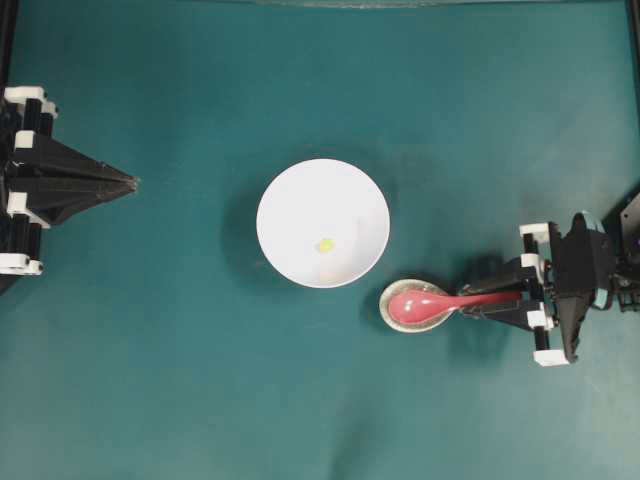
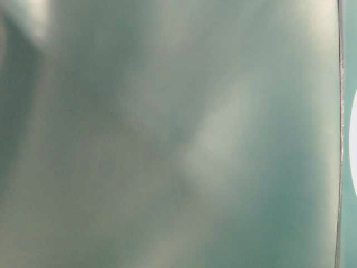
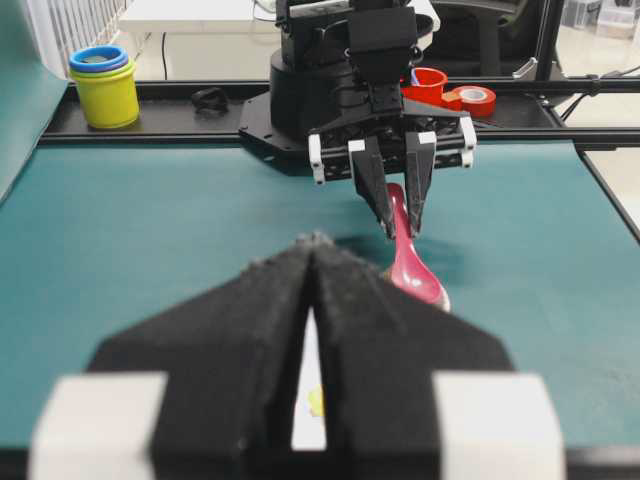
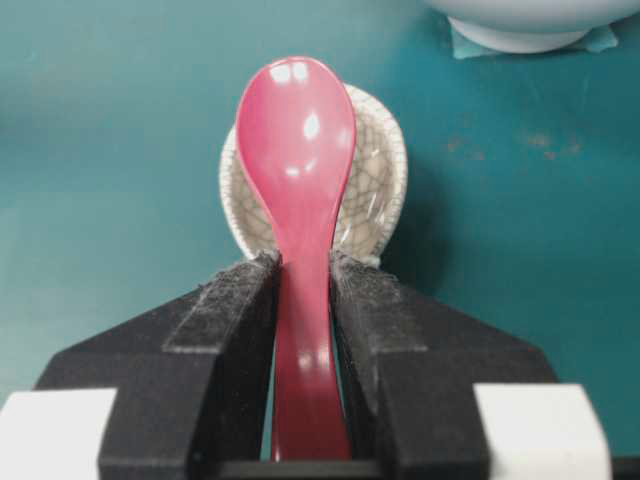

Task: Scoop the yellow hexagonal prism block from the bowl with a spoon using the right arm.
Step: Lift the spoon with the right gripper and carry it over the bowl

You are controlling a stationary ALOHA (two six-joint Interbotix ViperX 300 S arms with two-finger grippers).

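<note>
- The right arm's black pointed gripper [image 4: 304, 300] is clenched on the short handle of the glossy pink-red soup spoon [image 4: 297, 150]; both padded jaws press the handle's sides.
- The spoon's oval scoop sits over the small crackle-glazed off-white dish [image 4: 372, 190], apparently resting in it; from these views I cannot tell whether it has lifted clear.
- The tiny bright yellow hexagonal prism block [image 1: 325, 244] lies inside the large glossy round white bowl [image 1: 290, 200], a little below its centre in the overhead view, untouched.
- The bowl stands near the small dish, up and to the left of it from above, the two rims close but apart.
- The left arm's black gripper [image 1: 128, 182] rests well away at the table's far left, jaws pressed together and holding nothing.
- Step in hand, as I judge it: the pick-up of the spoon is secured; scooping has not begun.
- The next move calls for raising the spoon off the dish, carrying it over the bowl's rim, and tilting the scoop down so its lip slides under the block without knocking it aside.
</note>
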